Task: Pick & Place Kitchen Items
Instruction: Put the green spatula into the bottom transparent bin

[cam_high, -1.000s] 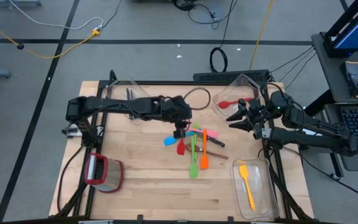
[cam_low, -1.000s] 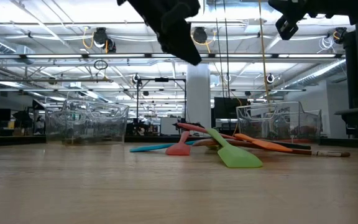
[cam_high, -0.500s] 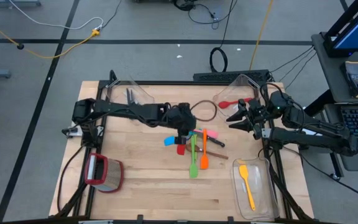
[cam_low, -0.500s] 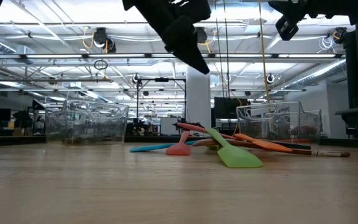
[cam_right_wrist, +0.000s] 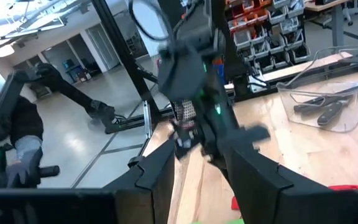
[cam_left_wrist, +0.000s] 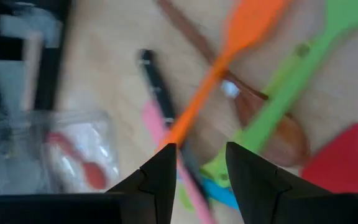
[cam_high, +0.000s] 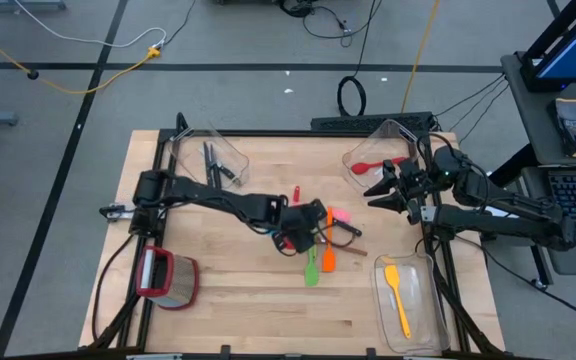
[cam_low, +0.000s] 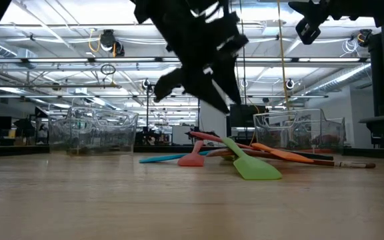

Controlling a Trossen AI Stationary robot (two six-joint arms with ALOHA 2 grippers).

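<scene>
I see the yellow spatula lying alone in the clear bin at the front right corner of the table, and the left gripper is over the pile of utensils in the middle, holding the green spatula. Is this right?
Not quite. The left gripper is over the pile, but its jaws are empty: the left wrist view shows the green spatula lying on the table with nothing between the fingers. The yellow spatula does lie alone in the front right clear bin, as the high view shows.

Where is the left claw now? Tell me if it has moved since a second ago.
Yes. The left claw has swung toward the table's near edge, from beside the red spatula to over the utensil pile.

Overhead looks down; low looks level; both share utensil pile [cam_high: 318, 240].
</scene>
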